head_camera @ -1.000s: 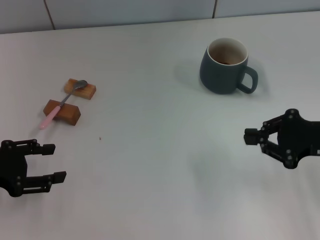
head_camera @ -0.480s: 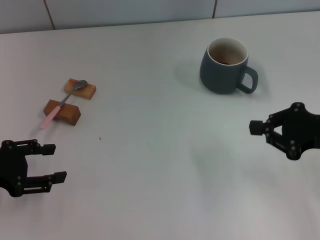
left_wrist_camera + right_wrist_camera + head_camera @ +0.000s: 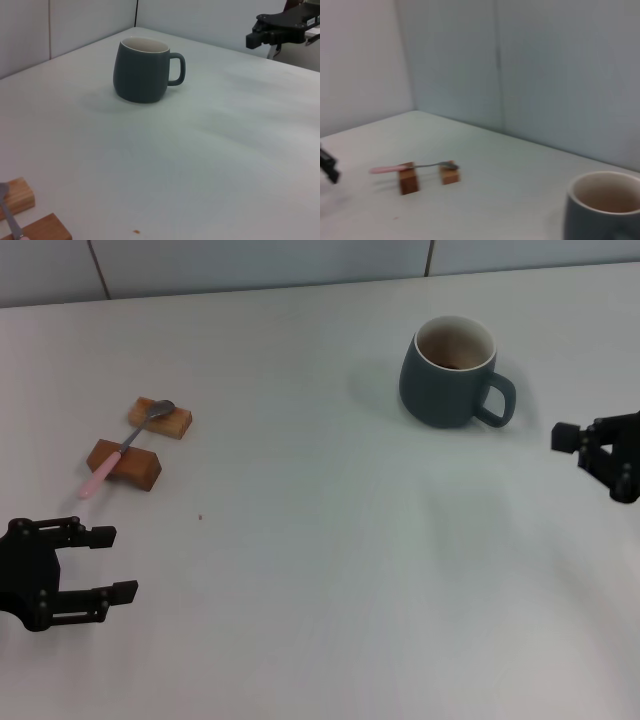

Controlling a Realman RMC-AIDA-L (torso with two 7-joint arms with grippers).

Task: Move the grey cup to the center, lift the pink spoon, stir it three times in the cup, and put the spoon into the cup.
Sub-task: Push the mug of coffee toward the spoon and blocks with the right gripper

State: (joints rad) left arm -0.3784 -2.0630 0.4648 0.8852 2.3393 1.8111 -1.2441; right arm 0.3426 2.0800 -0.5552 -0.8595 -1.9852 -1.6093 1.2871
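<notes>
Grey cup (image 3: 449,372) upright; pink spoon (image 3: 124,448) bridging wooden blocks (image 3: 124,464).

The left gripper (image 3: 100,563) is matte black, with 2 slim, flat, blocky fingers on a boxy body studded with small round screws. The right gripper (image 3: 572,443) is the same black, angular build, its linkage bars pinned with round screws and ending in squared tips.

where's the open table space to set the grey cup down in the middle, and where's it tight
The widest bare patch lies mid-table, between the grey cup at the far right and the two wooden blocks at the far left. The near edge between the left gripper and right gripper is bare too. It is crowded only where the pink spoon bridges the blocks.
</notes>
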